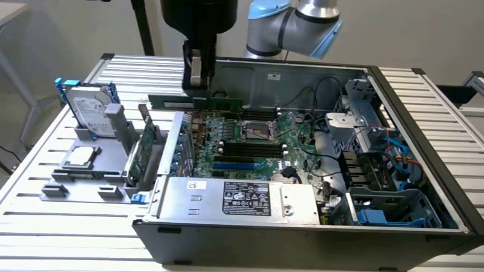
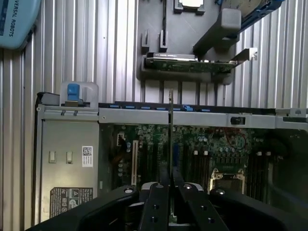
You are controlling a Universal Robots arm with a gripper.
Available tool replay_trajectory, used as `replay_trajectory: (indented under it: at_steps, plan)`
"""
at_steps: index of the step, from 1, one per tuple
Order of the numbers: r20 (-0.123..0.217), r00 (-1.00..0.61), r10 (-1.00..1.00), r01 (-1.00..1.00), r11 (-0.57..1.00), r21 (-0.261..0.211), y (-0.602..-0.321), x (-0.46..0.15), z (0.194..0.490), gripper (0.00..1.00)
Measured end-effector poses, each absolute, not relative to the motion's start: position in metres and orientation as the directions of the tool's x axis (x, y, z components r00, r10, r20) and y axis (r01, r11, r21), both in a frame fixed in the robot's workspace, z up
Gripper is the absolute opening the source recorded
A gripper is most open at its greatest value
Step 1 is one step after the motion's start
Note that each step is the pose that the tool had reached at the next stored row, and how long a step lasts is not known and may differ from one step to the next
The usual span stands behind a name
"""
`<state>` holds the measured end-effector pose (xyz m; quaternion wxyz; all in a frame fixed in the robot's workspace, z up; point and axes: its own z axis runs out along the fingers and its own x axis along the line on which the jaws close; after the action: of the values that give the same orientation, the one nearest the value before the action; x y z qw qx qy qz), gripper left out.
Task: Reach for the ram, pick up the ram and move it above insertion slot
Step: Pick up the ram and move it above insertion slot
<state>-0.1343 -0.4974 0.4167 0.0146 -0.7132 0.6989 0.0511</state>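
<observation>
Exterior view: tool [image 1: 198,85] pinches the ram [image 1: 195,102], held level above the open case's rear edge, over the motherboard [image 1: 250,141]. Wrist view: ram [image 2: 171,130] seen edge-on between the closed fingers [image 2: 156,204], above the board's black sockets [image 2: 192,163].

Open air lies above the motherboard [image 1: 250,139]; the case's rear wall [image 1: 302,79], power supply [image 1: 242,198] and drive cage [image 1: 363,113] hem it.

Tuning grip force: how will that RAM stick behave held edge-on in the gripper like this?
The ram probably stays stiff: it hangs level from the gripper without sagging. Likely light, being a thin board. It may pivot if bumped, since the pinch covers little of its length.
</observation>
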Motion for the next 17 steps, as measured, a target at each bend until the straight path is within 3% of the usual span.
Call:
replay_trajectory:
  at_steps: [17]
  plan:
    - [-0.091,0.018,-0.996,-0.998,-0.023,0.051,-0.449,-0.075,0.402,0.14]
